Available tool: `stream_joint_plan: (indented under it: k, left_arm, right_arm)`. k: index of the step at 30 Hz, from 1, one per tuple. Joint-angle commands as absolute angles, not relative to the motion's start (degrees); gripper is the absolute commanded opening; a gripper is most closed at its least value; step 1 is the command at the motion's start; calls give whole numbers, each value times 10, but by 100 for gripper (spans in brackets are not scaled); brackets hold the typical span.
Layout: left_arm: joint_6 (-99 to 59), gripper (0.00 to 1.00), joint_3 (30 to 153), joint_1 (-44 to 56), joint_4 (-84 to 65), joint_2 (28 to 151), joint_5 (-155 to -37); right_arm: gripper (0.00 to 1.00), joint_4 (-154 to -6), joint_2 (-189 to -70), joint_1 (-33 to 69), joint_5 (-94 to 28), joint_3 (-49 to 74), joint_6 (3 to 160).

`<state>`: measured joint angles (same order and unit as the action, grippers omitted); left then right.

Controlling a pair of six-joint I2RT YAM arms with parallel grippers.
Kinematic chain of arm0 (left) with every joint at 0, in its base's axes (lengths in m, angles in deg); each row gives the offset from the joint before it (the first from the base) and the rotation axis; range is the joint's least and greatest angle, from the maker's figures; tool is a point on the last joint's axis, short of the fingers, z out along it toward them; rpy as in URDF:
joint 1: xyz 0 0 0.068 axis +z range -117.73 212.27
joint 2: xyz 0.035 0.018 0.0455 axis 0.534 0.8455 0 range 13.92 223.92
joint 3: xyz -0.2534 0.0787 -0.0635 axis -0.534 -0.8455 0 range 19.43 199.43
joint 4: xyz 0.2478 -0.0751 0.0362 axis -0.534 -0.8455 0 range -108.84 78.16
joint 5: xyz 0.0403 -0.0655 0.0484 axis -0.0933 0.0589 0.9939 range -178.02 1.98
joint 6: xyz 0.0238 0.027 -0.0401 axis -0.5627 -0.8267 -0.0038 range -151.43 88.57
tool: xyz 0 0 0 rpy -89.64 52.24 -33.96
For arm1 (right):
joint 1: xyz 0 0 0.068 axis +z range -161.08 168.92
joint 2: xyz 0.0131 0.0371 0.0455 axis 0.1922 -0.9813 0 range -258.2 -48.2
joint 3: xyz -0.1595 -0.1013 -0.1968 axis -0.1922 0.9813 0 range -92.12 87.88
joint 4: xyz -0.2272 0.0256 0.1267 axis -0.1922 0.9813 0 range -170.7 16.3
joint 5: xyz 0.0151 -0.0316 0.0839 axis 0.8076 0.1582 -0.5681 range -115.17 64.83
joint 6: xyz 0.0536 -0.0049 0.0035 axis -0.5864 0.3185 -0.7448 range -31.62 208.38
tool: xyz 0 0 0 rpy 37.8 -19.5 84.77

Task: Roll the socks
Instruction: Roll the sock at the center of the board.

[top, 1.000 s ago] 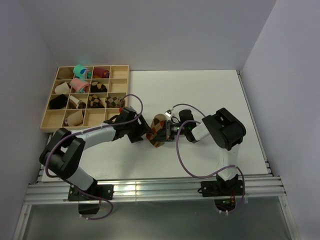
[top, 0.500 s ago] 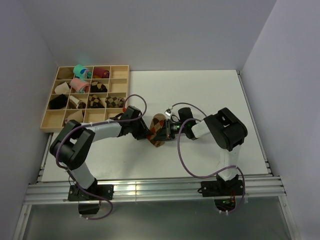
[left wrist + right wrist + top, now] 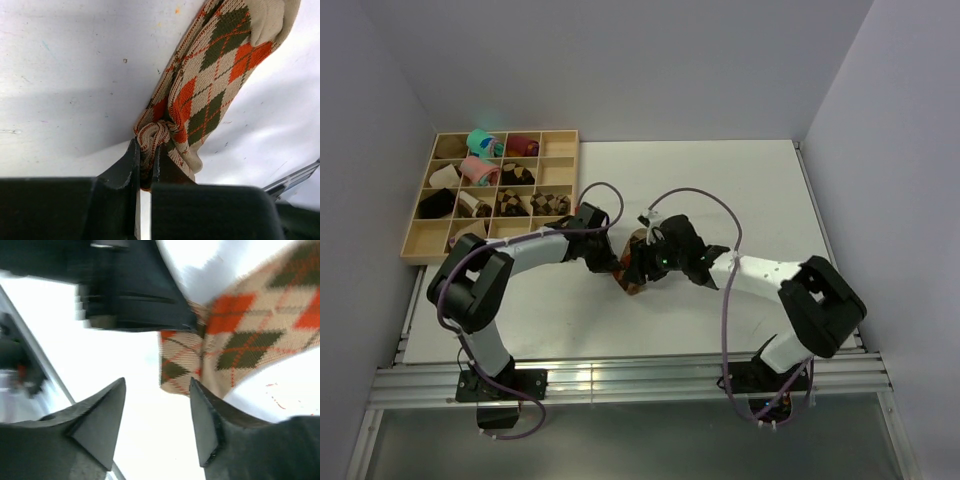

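Saw the left gripper (image 3: 147, 161) squeezed almost shut, with a bunched-up bit of the socks (image 3: 210, 80) pinched between its two dark fingers. Saw the right gripper (image 3: 157, 386) with its fingers apart and nothing between them. Found one of those fingers just beside the edge of the socks, maybe brushing it; could not tell for sure.

Found the socks lying on the white table (image 3: 750, 190), near the wooden tray (image 3: 430, 253), off its front right corner. Found the left gripper on the side of the socks facing the tray, and the right gripper on the side facing away from the tray.

Looked at the socks: tan, with dark brown and orange-red diamonds. Saw them folded over and thick, with one end scrunched in the left grip and the rest stretching away flat along the table. Did not see a neat round roll yet.

Saw other sock rolls sitting in the tray: pink, teal, dark red, and brown-and-cream ones.

Judged the job as partly done: grabbed and folded over, but loose. Guessed at what was left: winding the socks up tight, tucking the end in so the roll holds, and perhaps carrying it over to the tray.
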<state>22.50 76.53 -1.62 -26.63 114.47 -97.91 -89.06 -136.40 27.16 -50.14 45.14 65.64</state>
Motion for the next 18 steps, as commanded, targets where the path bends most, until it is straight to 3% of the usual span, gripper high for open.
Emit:
stream_joint_plan:
  k: [1, 18]
  left_arm:
    - [148, 1, 790, -7, -356, 1164, -985]
    - [21, 0, 896, 35, -461, 1238, -1070]
  right_arm:
    - [65, -821, -1308, 332, -314, 417, 773]
    - [69, -774, -1401, 512, -118, 337, 924]
